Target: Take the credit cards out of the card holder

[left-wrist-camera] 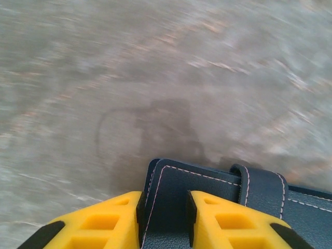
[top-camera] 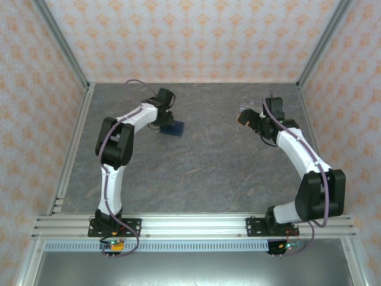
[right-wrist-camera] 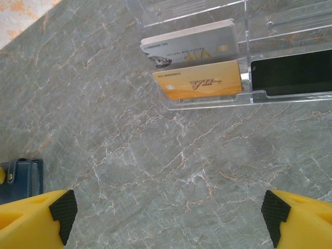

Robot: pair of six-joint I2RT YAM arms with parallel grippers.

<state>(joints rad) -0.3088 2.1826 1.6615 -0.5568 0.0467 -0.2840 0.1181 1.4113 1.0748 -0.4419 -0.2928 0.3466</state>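
The card holder (left-wrist-camera: 179,189) is a navy wallet with pale stitching and a snap tab (left-wrist-camera: 259,187). My left gripper (left-wrist-camera: 165,213) is shut on one corner of it, black pads pressed to its panel. From above, the card holder (top-camera: 175,128) sits at the tip of the left gripper (top-camera: 166,123), mid-left of the table. A grey credit card (right-wrist-camera: 192,42) and an orange-gold one (right-wrist-camera: 199,83) stand in a clear box. My right gripper (right-wrist-camera: 168,223) hangs open over bare table in front of that box, nothing between its fingers. The wallet's inside is hidden.
The clear plastic box (right-wrist-camera: 207,101) at the back right (top-camera: 249,107) also holds a flat black item (right-wrist-camera: 290,72). The card holder's edge (right-wrist-camera: 23,179) shows at the far left of the right wrist view. Patterned walls with metal rails enclose the grey marble table (top-camera: 214,167).
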